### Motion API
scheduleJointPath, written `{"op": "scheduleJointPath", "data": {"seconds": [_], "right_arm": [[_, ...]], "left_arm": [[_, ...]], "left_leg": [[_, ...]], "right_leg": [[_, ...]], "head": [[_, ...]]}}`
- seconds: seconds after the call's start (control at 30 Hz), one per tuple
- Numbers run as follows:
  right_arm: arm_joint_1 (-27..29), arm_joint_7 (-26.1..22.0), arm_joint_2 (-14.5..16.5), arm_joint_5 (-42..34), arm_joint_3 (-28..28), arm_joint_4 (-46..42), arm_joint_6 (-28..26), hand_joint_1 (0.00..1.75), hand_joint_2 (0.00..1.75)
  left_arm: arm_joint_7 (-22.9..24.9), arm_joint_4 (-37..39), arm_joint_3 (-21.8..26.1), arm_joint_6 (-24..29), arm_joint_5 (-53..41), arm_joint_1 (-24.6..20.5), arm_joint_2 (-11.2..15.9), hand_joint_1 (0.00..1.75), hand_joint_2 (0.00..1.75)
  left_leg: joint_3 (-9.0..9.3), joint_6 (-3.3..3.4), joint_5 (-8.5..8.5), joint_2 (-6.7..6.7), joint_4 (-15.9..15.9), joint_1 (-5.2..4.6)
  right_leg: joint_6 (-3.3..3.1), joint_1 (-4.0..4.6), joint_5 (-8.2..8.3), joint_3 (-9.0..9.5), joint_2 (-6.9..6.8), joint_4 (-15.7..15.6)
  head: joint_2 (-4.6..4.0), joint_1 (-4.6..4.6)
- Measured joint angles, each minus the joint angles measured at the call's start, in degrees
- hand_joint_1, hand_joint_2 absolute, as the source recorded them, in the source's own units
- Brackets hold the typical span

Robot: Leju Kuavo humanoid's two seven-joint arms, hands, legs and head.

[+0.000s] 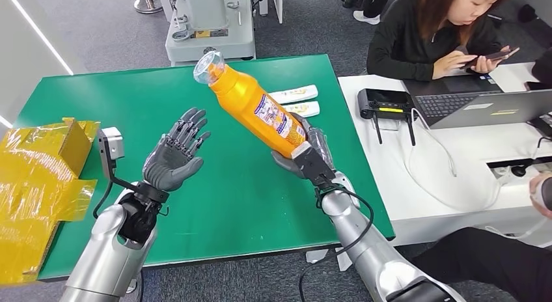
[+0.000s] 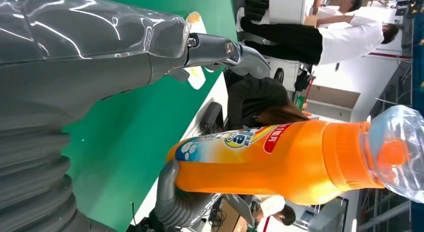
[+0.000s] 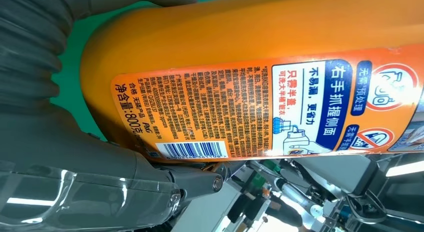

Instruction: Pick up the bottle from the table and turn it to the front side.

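The pick-up looks done: the right hand [image 1: 311,157] grips the orange bottle [image 1: 257,107] by its base, tilted above the green counter [image 1: 130,107]. The left hand [image 1: 174,157], beside the bottle, hangs open-fingered. Turning seems unfinished; the barcode side faces the right wrist.

Yellow box [image 1: 39,178] on green table [image 1: 97,107]; laptop [image 1: 482,103] nearby.

orange bottle [image 1: 254,105] tilted, aloft over green table [image 1: 130,107]

The head view looks down from high on the counter [image 1: 130,120]. Both wrist views sit close behind their robot hands, turned sideways, and share the bottle [image 2: 280,162].
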Motion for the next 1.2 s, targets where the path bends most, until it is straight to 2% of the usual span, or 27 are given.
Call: {"op": "scheduleJointPath", "data": {"seconds": [0.17, 0.3, 0.63, 0.77, 1.2], "right_arm": [[-0.2, -0.1, 0.2, -0.1, -0.2, 0.8, 0.1, 1.75, 1.75], [-1.1, -0.3, 1.4, -0.3, -0.4, 1.7, 0.9, 1.75, 1.75], [-6.7, 1.3, 7.2, 0.1, -0.4, 7.3, 1.7, 1.75, 1.75], [-8.4, 2.2, 8.6, 1.1, -0.4, 9.5, 1.7, 1.75, 1.75], [-9.9, 3.0, 10.7, 2.6, 0.3, 12.8, 1.8, 1.75, 1.75]], "left_arm": [[-0.5, 0.0, -0.2, 0.3, -0.4, -0.1, -0.1, 0.00, 1.75], [-2.6, 0.0, -0.2, 3.0, -2.4, -1.2, -1.3, 0.00, 1.75], [-0.7, 4.5, -0.6, 5.7, 1.9, -9.5, -10.4, 0.00, 1.75], [-0.5, 6.3, -0.7, 6.6, 2.4, -11.5, -12.7, 0.00, 1.75], [-1.1, 9.5, -0.5, 7.0, 3.1, -13.7, -13.8, 0.00, 1.75]], "left_leg": [[-0.01, 0.00, 0.00, 0.00, 0.0, -0.01], [-0.03, 0.00, 0.00, 0.00, 0.0, 0.00], [-0.05, 0.01, 0.02, -0.02, 0.0, -0.01], [-0.05, 0.01, 0.01, 0.02, 0.0, -0.02], [-0.06, 0.00, 0.02, 0.02, 0.0, 0.00]], "right_leg": [[0.00, 0.00, 0.00, 0.00, 0.00, 0.0], [0.00, 0.00, 0.01, -0.02, 0.00, 0.0], [0.01, 0.00, 0.02, -0.03, -0.01, 0.0], [0.02, -0.02, 0.03, -0.05, 0.03, 0.0], [0.02, 0.00, 0.03, -0.06, 0.02, 0.0]], "head": [[0.00, 0.00], [0.00, -0.01], [0.00, 0.00], [0.00, 0.00], [0.00, -0.01]]}}
